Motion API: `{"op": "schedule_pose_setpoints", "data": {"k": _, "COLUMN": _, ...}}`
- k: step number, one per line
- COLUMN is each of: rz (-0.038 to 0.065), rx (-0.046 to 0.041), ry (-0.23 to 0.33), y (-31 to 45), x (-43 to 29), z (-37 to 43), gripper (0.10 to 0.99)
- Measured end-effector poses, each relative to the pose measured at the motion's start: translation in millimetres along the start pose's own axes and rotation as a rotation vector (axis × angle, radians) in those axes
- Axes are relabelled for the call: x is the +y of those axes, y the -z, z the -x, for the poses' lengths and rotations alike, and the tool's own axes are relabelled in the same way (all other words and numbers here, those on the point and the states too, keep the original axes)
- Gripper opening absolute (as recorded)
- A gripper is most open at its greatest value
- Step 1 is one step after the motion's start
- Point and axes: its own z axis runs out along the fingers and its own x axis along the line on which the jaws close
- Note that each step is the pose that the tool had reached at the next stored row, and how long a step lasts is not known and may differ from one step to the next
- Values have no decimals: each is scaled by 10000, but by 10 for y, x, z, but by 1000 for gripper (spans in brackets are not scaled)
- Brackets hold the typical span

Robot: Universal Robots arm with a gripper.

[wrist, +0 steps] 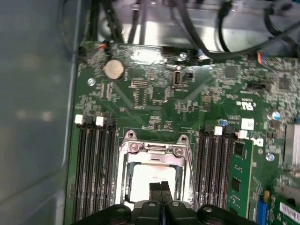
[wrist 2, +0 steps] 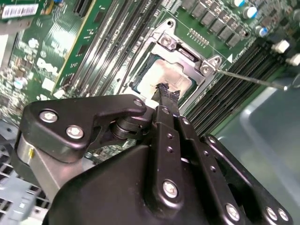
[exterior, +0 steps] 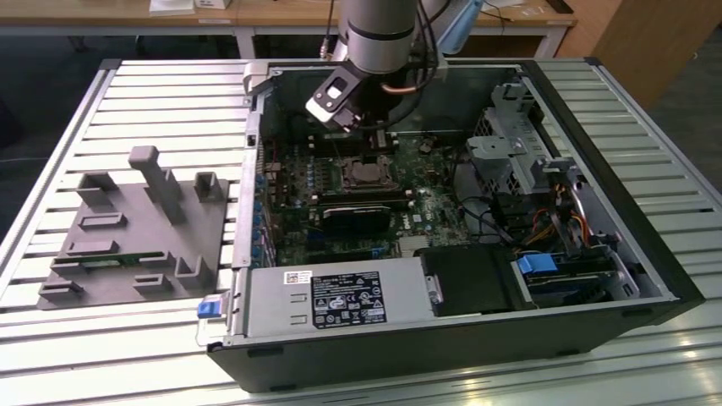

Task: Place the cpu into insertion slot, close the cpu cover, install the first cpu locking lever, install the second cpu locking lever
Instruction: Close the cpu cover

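Observation:
The cpu (wrist: 140,180) lies in the insertion slot (exterior: 367,174) on the green board, its dull silver top showing through the window of the cpu cover (wrist: 151,153). The cover lies flat over the chip (wrist 2: 169,72), its frame (wrist 2: 180,49) held by screws at one end. My gripper (wrist: 161,186) hangs just above the chip with its two black fingers pressed together and nothing between them; its tip (wrist 2: 165,90) sits over the chip's edge. A thin metal locking lever (wrist 2: 255,78) sticks out sideways from the socket corner. In the exterior view my gripper (exterior: 363,144) is directly over the socket.
Long black memory slots (wrist: 93,173) flank the socket on both sides. A black block (exterior: 361,218) sits just in front of the socket, and the grey power-supply box (exterior: 333,298) lies at the case front. A drive cage (exterior: 508,139) fills the exterior view's right. A grey fixture (exterior: 135,228) stands outside the case.

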Motion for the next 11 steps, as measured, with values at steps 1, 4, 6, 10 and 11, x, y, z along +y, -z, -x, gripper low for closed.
{"op": "schedule_pose_setpoints", "data": {"k": 1, "rz": -2, "rx": 4, "ry": 197, "y": -1, "x": 0, "z": 0, "gripper": 102}}
{"op": "schedule_pose_setpoints", "data": {"k": 4, "rz": -9, "rx": 13, "ry": 737, "y": -3, "x": 0, "z": 0, "gripper": 102}}
{"op": "schedule_pose_setpoints", "data": {"k": 6, "rz": -14, "rx": 18, "ry": 1095, "y": -3, "x": 0, "z": 0, "gripper": 102}}
{"op": "schedule_pose_setpoints", "data": {"k": 10, "rz": -23, "rx": 30, "ry": 1813, "y": -4, "x": 0, "z": 0, "gripper": 102}}
{"op": "schedule_pose_setpoints", "data": {"k": 11, "rz": -25, "rx": 34, "ry": 1993, "y": -5, "x": 0, "z": 0, "gripper": 102}}
